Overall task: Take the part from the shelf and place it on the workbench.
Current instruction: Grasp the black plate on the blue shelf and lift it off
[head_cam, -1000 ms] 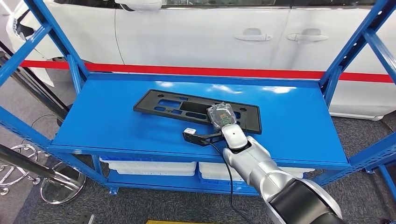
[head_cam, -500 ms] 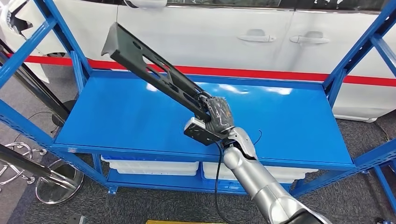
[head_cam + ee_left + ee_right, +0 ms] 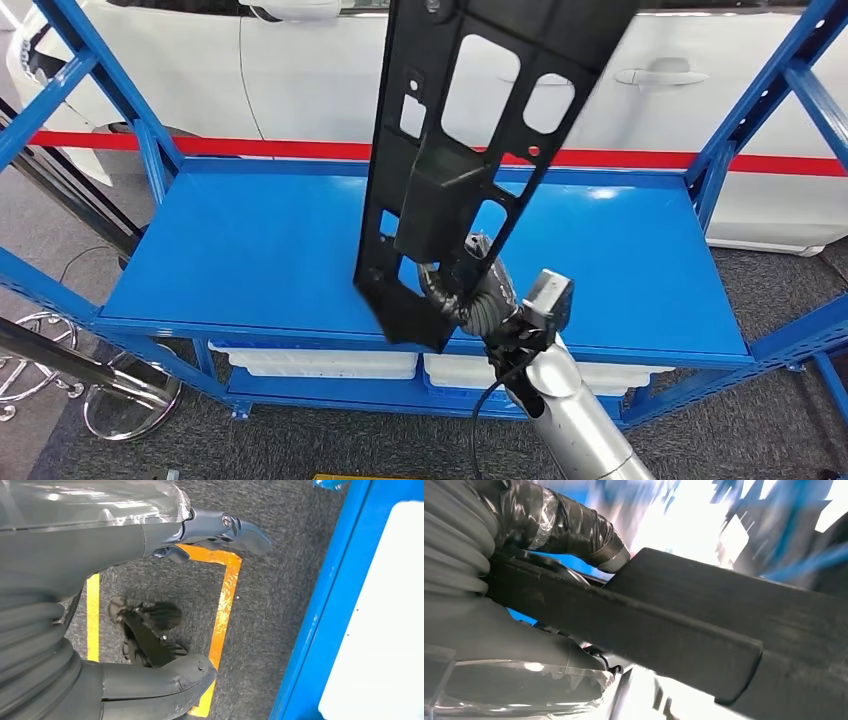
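The part is a long black plastic panel (image 3: pixel 470 130) with several cut-outs. It stands nearly upright in the air above the blue shelf (image 3: pixel 250 250), its top end running past the picture's upper edge. My right hand (image 3: pixel 475 290) grips its lower end, just above the shelf's front edge. The right wrist view shows the same panel (image 3: pixel 684 625) as a dark bar clamped between the thumb and the fingers (image 3: pixel 574 527). My left hand (image 3: pixel 150 540) hangs over the grey floor with its fingers apart and nothing in it.
Blue uprights (image 3: pixel 790 90) and braces frame the shelf on both sides. White bins (image 3: pixel 320 360) sit on the lower level. A white car (image 3: pixel 680 60) and a red stripe stand behind. Orange and yellow tape lines (image 3: pixel 225 605) mark the carpet beside the rack.
My right hand has lifted the panel off the shelf and swung it from flat, through a slant, to nearly upright. The hand has drawn back toward the shelf's front edge.
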Robot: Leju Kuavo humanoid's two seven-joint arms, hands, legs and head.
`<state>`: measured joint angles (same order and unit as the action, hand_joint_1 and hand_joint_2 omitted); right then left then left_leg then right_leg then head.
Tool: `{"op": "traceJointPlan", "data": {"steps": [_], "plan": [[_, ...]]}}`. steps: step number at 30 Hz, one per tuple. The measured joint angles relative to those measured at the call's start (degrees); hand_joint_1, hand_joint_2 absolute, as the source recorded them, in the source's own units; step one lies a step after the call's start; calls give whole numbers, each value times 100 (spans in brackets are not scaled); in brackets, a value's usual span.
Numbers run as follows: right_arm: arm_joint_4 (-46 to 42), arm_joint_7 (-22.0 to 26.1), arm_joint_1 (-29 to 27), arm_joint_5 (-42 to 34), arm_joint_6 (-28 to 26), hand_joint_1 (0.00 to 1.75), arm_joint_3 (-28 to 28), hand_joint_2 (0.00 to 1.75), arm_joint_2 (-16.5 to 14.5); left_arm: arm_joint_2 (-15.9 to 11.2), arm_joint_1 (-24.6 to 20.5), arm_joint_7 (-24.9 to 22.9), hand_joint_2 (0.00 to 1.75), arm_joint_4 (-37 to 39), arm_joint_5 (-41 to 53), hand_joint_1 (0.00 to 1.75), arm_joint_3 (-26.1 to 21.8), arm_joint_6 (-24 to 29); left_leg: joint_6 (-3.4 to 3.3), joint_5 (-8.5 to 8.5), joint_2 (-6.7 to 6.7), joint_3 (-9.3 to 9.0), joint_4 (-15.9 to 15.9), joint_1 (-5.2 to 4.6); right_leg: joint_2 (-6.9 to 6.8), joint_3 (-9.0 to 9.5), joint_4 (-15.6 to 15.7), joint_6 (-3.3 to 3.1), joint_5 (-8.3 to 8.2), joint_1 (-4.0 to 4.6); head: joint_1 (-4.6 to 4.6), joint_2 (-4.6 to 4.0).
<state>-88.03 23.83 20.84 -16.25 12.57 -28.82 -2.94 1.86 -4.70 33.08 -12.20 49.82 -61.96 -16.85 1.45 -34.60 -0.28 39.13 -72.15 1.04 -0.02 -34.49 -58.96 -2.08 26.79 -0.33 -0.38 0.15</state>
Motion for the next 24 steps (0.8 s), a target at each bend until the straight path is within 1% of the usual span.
{"op": "traceJointPlan", "data": {"steps": [1, 2, 3, 4, 5, 6, 7, 8, 10, 11, 12, 13, 14, 15, 16, 17, 18, 19, 20, 21, 22, 23, 24], "plan": [[-200, 5, -118, -218, 350, 175, -55, 175, 83, -1, 29, 24, 175, 0, -6, 0, -18, -8, 4, -7, 0, 83, -164, 0, -1, 6, -3, -9, 8, 7, 1, 0], [-390, 14, -235, -365, 633, 175, -112, 175, 165, -2, 60, 35, 175, 0, -7, 0, -32, -3, -3, 96, 0, 63, -109, 0, 3, 14, -10, -14, 15, 13, 0, 0], [-577, 37, -340, -452, 882, 175, -172, 175, 244, -3, 84, 36, 175, 0, -10, 0, -45, 6, -21, 285, 0, -59, 154, -2, 9, 26, -19, -14, 24, 20, 1, 0], [-750, 81, -434, -473, 1093, 175, -226, 175, 316, -5, 97, 32, 175, 0, -20, 0, -59, 23, -52, 490, 0, -238, 542, -5, 16, 38, -30, -9, 34, 24, 1, 0], [-911, 152, -523, -446, 1287, 175, -269, 175, 383, -9, 98, 21, 175, 0, -35, 0, -74, 42, -85, 635, -2, -414, 891, -19, 19, 42, -41, 4, 43, 35, 1, 0], [-1092, 259, -619, -374, 1493, 175, -313, 175, 465, -13, 98, 10, 175, 0, -50, 0, -92, 60, -117, 723, -5, -542, 1156, -33, 20, 40, -51, 21, 49, 43, 1, 0], [-1274, 376, -728, -268, 1654, 175, -352, 175, 552, -16, 101, 1, 175, 0, -62, 0, -110, 77, -139, 741, -10, -607, 1293, -48, 17, 33, -58, 40, 51, 48, 1, 0], [-1447, 498, -845, -104, 1759, 175, -389, 175, 642, -20, 108, -7, 175, 0, -68, 0, -130, 97, -151, 728, -14, -627, 1321, -62, 13, 27, -57, 62, 43, 51, 1, 0], [-1764, 753, -1079, 350, 1781, 175, -451, 175, 816, -21, 129, -11, 175, 0, -69, 0, -166, 150, -201, 767, -8, -632, 1397, -39, 12, 27, -56, 119, 43, 57, 1, 0], [-1887, 874, -1176, 575, 1730, 175, -468, 175, 891, -22, 132, -12, 175, 0, -68, 0, -177, 174, -242, 803, 2, -632, 1438, -20, 13, 13, -101, 148, 115, 59, 2, 0], [-2004, 982, -1256, 753, 1671, 175, -476, 175, 968, -21, 133, -11, 175, 0, -67, 0, -183, 192, -284, 842, 14, -624, 1479, 0, 15, -34, -245, 176, 265, 60, 2, 0], [-2100, 1056, -1324, 861, 1627, 175, -479, 175, 1038, -20, 130, -11, 175, 0, -66, 0, -187, 200, -314, 873, 26, -608, 1497, 8, 17, -122, -510, 201, 490, 44, 2, 0], [-2182, 1100, -1385, 925, 1599, 175, -482, 175, 1101, -20, 129, -11, 175, 0, -65, 0, -196, 204, -333, 896, 32, -580, 1500, 6, 16, -239, -866, 223, 735, 30, 2, 0], [-2249, 1121, -1445, 962, 1583, 175, -484, 175, 1157, -20, 129, -10, 175, 0, -64, 0, -205, 208, -336, 917, 39, -547, 1494, 3, 17, -347, -1229, 248, 934, 13, 2, 0], [-2302, 1127, -1502, 981, 1571, 175, -488, 175, 1206, -20, 129, -11, 175, 0, -64, 0, -213, 211, -333, 939, 44, -512, 1483, 2, 16, -396, -1475, 271, 1027, -7, 2, 0], [-2345, 1134, -1547, 1000, 1555, 175, -490, 175, 1249, -20, 129, -11, 175, 0, -64, 0, -219, 216, -325, 962, 48, -472, 1467, 3, 14, -349, -1521, 292, 996, -27, 2, 0], [-2386, 1159, -1582, 1039, 1526, 175, -492, 175, 1285, -20, 129, -11, 175, 0, -61, 0, -221, 223, -314, 982, 50, -430, 1444, 8, 12, -196, -1350, 308, 865, -47, 1, 0], [-2430, 1210, -1610, 1105, 1473, 175, -492, 175, 1312, -20, 128, -11, 175, 0, -48, 0, -222, 229, -298, 999, 49, -386, 1412, 12, 9, 57, -986, 321, 691, -70, 1, 0], [-2473, 1282, -1639, 1197, 1395, 175, -492, 175, 1327, -21, 127, -10, 175, 0, -29, 0, -223, 234, -276, 1014, 45, -343, 1378, 11, 10, 327, -563, 328, 591, -82, 1, 0], [-2525, 1350, -1681, 1315, 1290, 175, -491, 175, 1333, -22, 127, -6, 175, 0, 1, 0, -223, 238, -246, 1032, 39, -315, 1351, 8, 17, 527, -238, 315, 519, -78, 1, 0], [-2577, 1399, -1726, 1444, 1173, 175, -491, 175, 1337, -25, 127, -1, 175, 0, 34, 0, -223, 239, -208, 1056, 32, -299, 1334, 3, 26, 650, -17, 295, 500, -68, 1, 0], [-2618, 1421, -1765, 1581, 1056, 175, -491, 175, 1345, -26, 127, 4, 175, 0, 66, 0, -223, 241, -165, 1088, 24, -289, 1332, -3, 34, 668, 51, 266, 511, -48, 1, 0], [-2650, 1421, -1796, 1711, 954, 175, -491, 175, 1355, -27, 130, 8, 175, 0, 98, 0, -223, 245, -119, 1126, 17, -286, 1340, -4, 39, 635, 40, 225, 469, -35, 1, 0]]}}
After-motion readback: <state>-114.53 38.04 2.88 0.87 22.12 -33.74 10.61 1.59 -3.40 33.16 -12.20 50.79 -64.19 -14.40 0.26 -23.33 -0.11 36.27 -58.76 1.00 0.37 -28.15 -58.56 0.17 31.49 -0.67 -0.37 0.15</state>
